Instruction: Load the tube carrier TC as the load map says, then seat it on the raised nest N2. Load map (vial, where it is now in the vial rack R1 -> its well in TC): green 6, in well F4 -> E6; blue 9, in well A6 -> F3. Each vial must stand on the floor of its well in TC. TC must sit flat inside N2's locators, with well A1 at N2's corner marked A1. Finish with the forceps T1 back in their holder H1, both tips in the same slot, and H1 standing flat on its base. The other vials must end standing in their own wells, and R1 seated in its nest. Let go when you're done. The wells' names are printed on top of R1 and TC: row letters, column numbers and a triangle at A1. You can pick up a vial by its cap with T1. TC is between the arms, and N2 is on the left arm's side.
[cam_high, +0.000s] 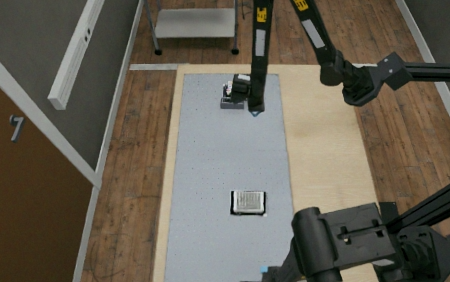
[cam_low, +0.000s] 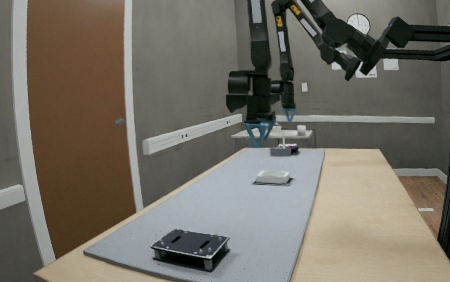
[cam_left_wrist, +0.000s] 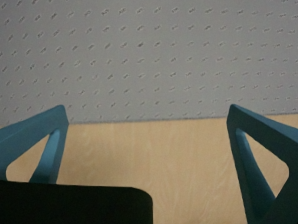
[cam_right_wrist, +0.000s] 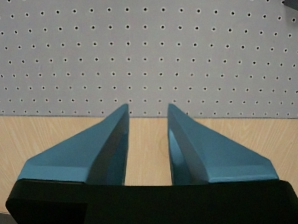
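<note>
mat (cam_high: 225, 150) (cam_low: 225, 200) (cam_left_wrist: 150, 60) (cam_right_wrist: 145, 55): grey, dotted | tabletop (cam_high: 320, 150) (cam_low: 360, 200) (cam_left_wrist: 150, 160) (cam_right_wrist: 30, 135): pale wood-grain | door (cam_high: 35, 165) (cam_low: 80, 115): brown

Room: lab-like
Bench: pegboard (cam_high: 215, 155) (cam_low: 220, 210) (cam_left_wrist: 149, 67) (cam_right_wrist: 152, 51) on wooden table (cam_high: 325, 140) (cam_low: 360, 200) (cam_left_wrist: 150, 150) (cam_right_wrist: 148, 155), below left gripper (cam_high: 264, 269) (cam_low: 259, 135) (cam_left_wrist: 147, 112) and right gripper (cam_high: 255, 114) (cam_low: 289, 117) (cam_right_wrist: 148, 113)
Cart (cam_high: 195, 23) (cam_low: 248, 135): beyond both
Wall clock (cam_low: 359, 23): above both
</note>
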